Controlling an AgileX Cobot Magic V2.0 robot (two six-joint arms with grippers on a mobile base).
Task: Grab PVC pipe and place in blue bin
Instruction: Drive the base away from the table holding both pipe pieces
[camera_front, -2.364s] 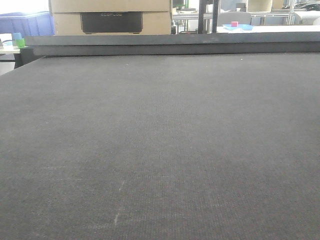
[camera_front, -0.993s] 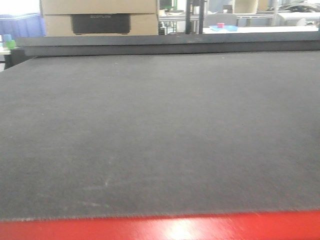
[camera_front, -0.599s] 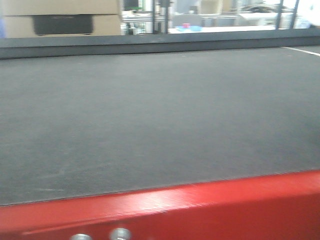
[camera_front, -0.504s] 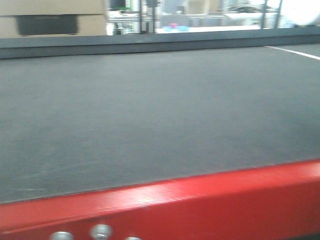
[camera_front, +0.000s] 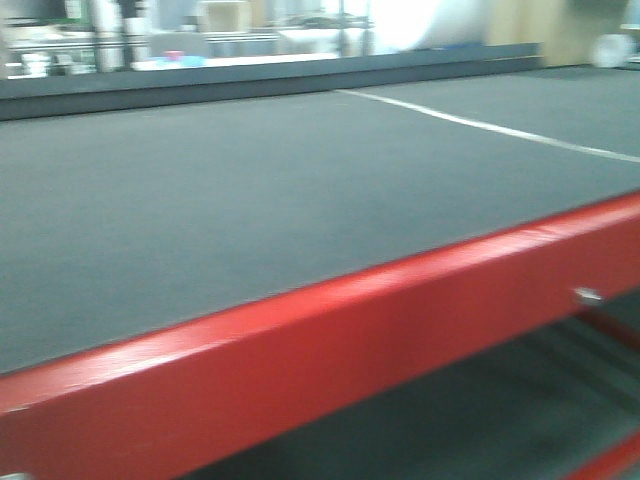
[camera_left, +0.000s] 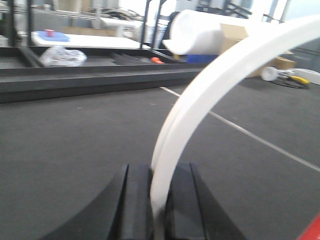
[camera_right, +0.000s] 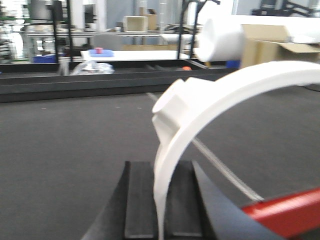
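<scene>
White PVC pipe (camera_left: 220, 70) clamped in L gripper (camera_left: 159, 200); R gripper (camera_right: 160, 200) clamped on 2nd curved white pipe (camera_right: 225, 90).

The PVC pipe (camera_left: 172, 132) is a smooth white curved length. Its lower end is pinched upright between the two dark fingers of the left tool (camera_left: 159, 210), and from there it sweeps up and over to the right, out past the frame edge. At the right tool (camera_right: 161, 210) a similar white bend (camera_right: 250, 82) is clamped the same way, showing a thicker stepped collar just above the fingers before arching off rightward; whether the two are one piece cannot be told.
</scene>
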